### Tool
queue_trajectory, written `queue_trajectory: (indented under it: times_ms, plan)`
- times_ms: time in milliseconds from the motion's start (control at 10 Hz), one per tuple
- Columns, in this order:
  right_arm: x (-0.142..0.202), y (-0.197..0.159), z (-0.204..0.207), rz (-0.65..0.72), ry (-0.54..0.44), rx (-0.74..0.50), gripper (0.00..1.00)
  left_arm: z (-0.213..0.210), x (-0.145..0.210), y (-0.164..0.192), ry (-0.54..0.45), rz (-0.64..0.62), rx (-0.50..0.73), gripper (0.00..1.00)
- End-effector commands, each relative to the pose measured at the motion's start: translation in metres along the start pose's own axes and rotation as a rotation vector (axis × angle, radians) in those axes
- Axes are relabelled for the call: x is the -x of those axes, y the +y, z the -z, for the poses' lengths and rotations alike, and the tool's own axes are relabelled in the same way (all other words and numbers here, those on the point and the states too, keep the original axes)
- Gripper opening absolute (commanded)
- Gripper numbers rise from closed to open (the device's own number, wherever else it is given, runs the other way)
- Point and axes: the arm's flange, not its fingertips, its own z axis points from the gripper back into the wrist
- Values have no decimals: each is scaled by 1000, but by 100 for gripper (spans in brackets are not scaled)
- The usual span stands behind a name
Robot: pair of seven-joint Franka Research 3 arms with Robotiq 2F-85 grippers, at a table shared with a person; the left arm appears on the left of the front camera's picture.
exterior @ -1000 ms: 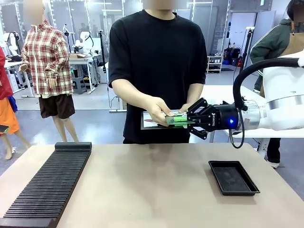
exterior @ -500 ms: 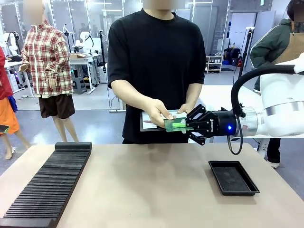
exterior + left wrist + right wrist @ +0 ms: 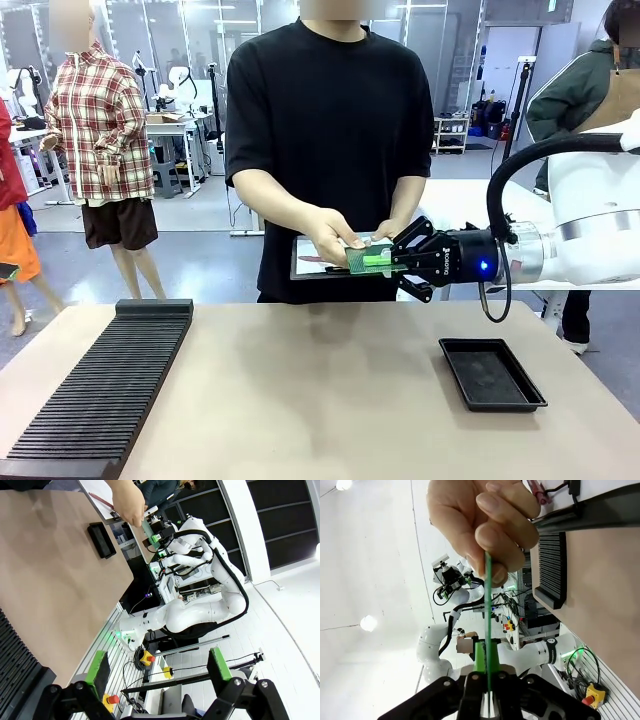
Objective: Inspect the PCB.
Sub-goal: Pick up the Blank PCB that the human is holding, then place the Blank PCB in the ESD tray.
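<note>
The PCB (image 3: 366, 259) is a thin green board held level above the table's far edge, in front of the person. My right gripper (image 3: 384, 262) is shut on its right end. The person's hand (image 3: 334, 238) pinches its left end. In the right wrist view the PCB (image 3: 488, 600) stands edge-on, running from my shut green pads (image 3: 479, 656) up into the person's fingers (image 3: 492, 525). My left gripper (image 3: 159, 666) is open with nothing between its fingers, off the table's near side. From there the PCB (image 3: 147, 528) is small and far off, under the person's hand.
The person's other hand holds a dark clipboard (image 3: 304, 256) with white paper just behind the board. A black tray (image 3: 491, 373) lies on the table's right side. A long black slotted rack (image 3: 105, 385) runs along the left side.
My right gripper, shut on the PCB, has barely moved. The person's hand has stayed on the board, and the clipboard has moved a little left.
</note>
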Motion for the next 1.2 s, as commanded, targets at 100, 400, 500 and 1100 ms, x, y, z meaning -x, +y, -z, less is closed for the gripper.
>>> queue_trajectory:
  times_ms: [100, 400, 500, 1100]
  plan:
    - [-1, 5, 0, -4, 3, 6, 0, -2, -3, -3, 10, 3, 8, 100]
    - [-1, 5, 0, -4, 3, 6, 0, -2, -3, -3, 10, 3, 8, 100]
    - [-1, 5, 0, -4, 3, 6, 0, -2, -3, -3, 10, 3, 8, 100]
    - [-1, 5, 0, -4, 3, 6, 0, -2, -3, -3, 10, 3, 8, 100]
